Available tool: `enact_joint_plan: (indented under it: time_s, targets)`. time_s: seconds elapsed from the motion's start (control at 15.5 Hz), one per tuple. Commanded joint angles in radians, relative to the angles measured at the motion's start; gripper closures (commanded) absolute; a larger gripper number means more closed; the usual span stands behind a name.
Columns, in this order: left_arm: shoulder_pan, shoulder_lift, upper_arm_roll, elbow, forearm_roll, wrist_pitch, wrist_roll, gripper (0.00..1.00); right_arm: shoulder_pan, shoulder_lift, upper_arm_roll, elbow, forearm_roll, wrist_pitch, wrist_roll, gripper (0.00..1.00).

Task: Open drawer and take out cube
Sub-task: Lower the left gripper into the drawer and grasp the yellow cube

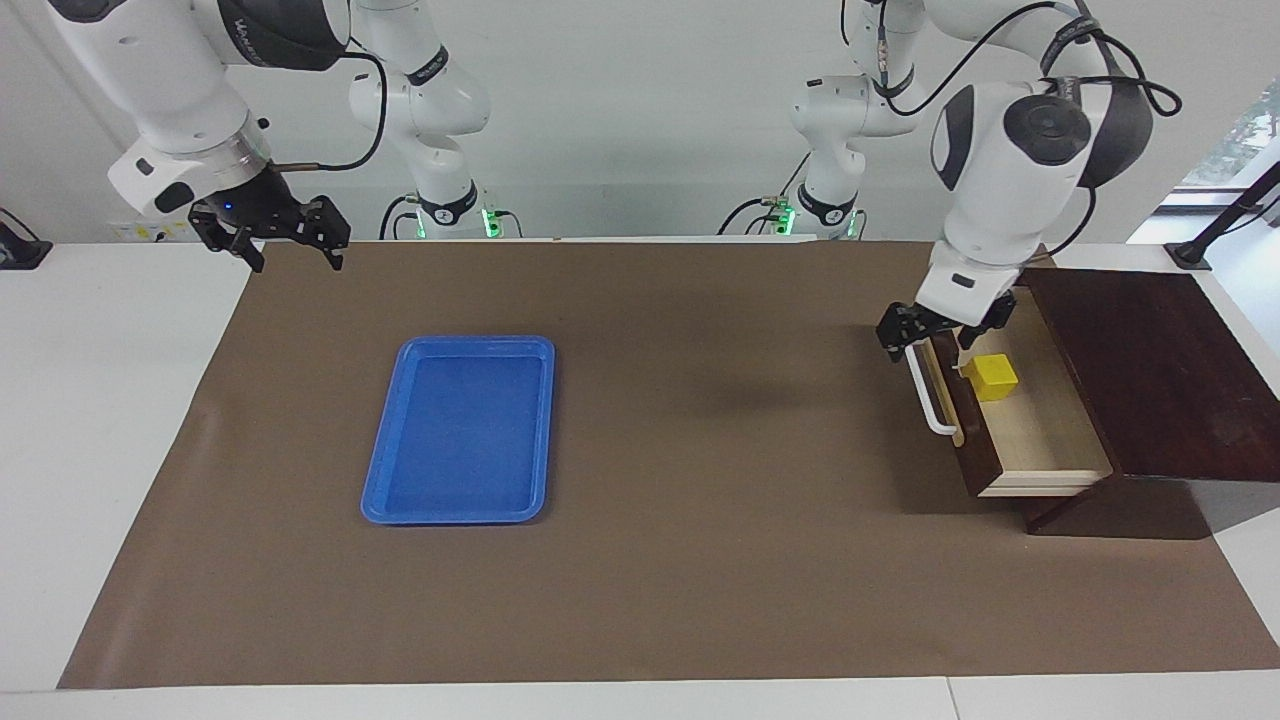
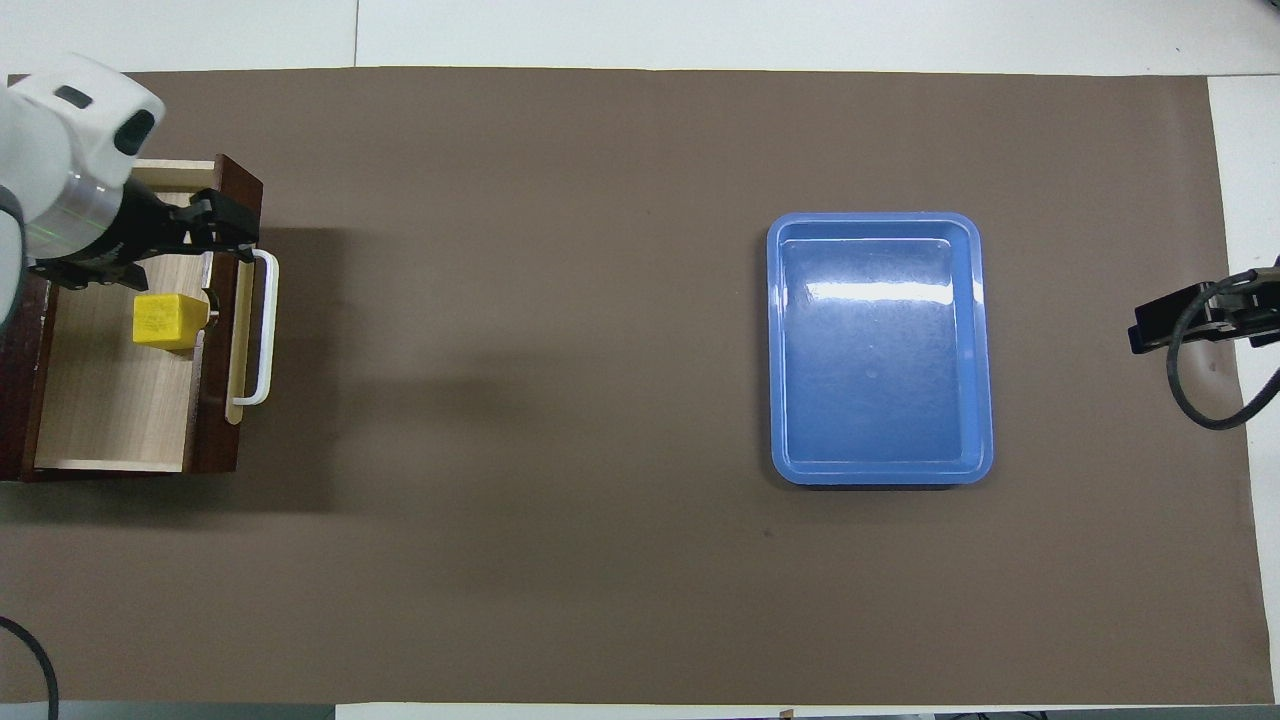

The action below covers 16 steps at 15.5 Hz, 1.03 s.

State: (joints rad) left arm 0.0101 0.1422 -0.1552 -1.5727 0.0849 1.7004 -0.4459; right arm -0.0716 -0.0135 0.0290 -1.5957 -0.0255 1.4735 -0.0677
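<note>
Two grippers wide, empty. Drawer open at left arm's end; cube inside, tight against front panel. Left gripper over that panel. Watch descent: finger may strike panel or handle. Right gripper waits by mat corner.

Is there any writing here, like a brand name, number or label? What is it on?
White lettering on the dark band around the right arm's upper link: too small and cut off to read.
Lettering on the narrow band lower on that arm: too small to read.
Blue tray, drawer, cube: no readable text.
</note>
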Motion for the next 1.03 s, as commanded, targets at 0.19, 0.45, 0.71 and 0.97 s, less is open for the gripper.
enact_joint_plan:
  time_s: [0.19, 0.45, 0.71, 0.97]
  targets:
    - [0.091, -0.010, -0.004, -0.018, -0.047, 0.042, -0.619, 0.00, -0.020, -0.014, 0.011, -0.015, 0.001, 0.001, -0.026, 0.00]
    - [0.120, -0.042, -0.001, -0.131, -0.045, 0.166, -1.036, 0.00, -0.019, -0.014, 0.011, -0.015, 0.001, -0.001, -0.026, 0.00]
    - [0.160, -0.047, 0.000, -0.170, -0.043, 0.171, -1.100, 0.00, -0.019, -0.014, 0.011, -0.015, 0.001, 0.001, -0.027, 0.00]
    - [0.198, -0.065, 0.000, -0.239, -0.043, 0.202, -1.084, 0.00, -0.019, -0.014, 0.011, -0.015, 0.001, 0.002, -0.029, 0.00]
